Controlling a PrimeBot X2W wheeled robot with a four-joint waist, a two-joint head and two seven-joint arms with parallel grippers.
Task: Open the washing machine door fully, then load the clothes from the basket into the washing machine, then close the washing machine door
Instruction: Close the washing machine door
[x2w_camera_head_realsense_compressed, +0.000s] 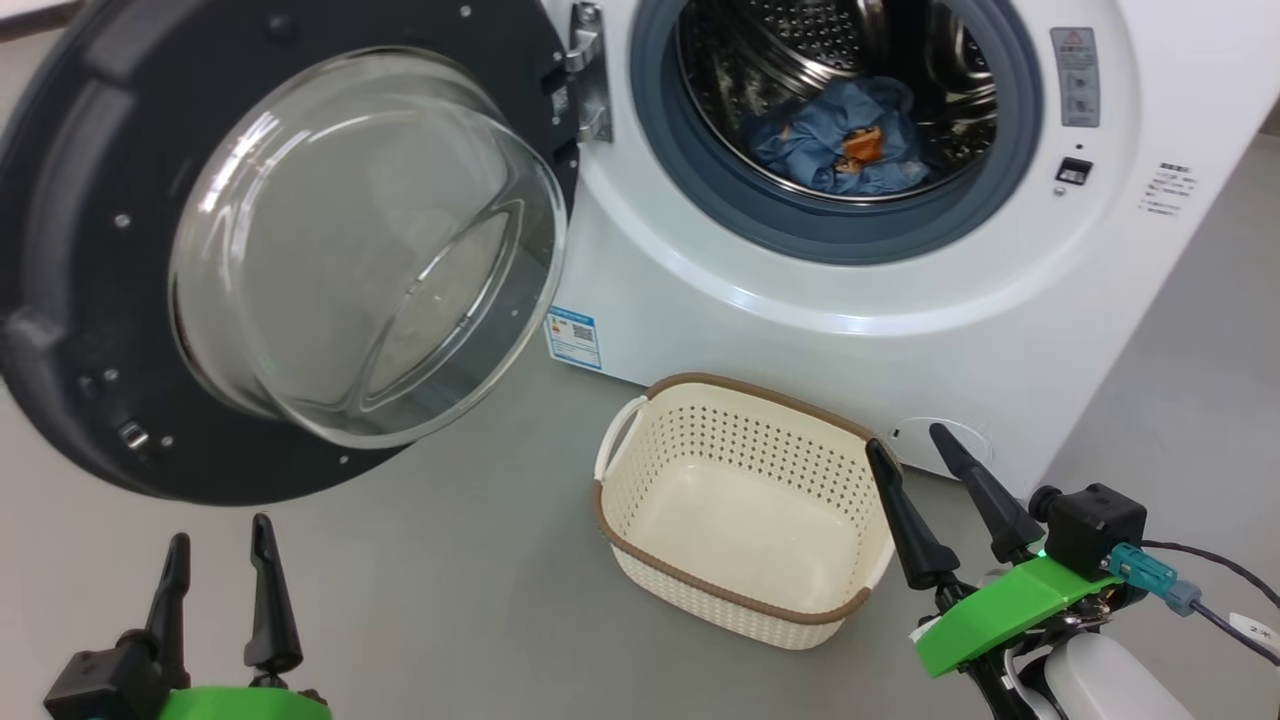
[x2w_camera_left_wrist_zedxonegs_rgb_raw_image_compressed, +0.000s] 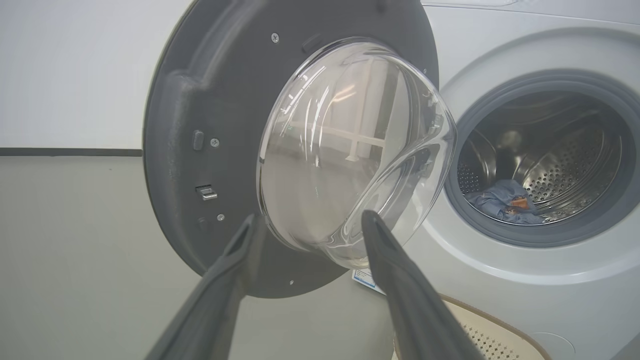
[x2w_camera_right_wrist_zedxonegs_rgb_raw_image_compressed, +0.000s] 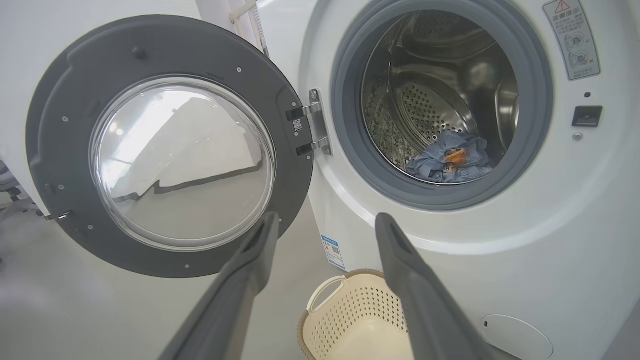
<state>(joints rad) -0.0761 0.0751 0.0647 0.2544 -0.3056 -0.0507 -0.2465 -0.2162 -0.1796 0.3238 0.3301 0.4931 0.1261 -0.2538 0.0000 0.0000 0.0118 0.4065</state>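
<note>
Left gripper (x2w_camera_head_realsense_compressed: 221, 530) and right gripper (x2w_camera_head_realsense_compressed: 907, 438) being held spread, empty
Blue printed clothes (x2w_camera_head_realsense_compressed: 835, 140) are being held inside the big white washing machine (x2w_camera_head_realsense_compressed: 800, 300), round black door (x2w_camera_head_realsense_compressed: 80, 250) open.

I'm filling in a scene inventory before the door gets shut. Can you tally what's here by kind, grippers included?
washing machine: 1
washing machine door: 1, swung open
basket: 1, empty
clothes: 1 bundle in the drum; separate garments can't be told apart
grippers: 2, left gripper and right gripper, both open and holding nothing
Total: 6
</note>
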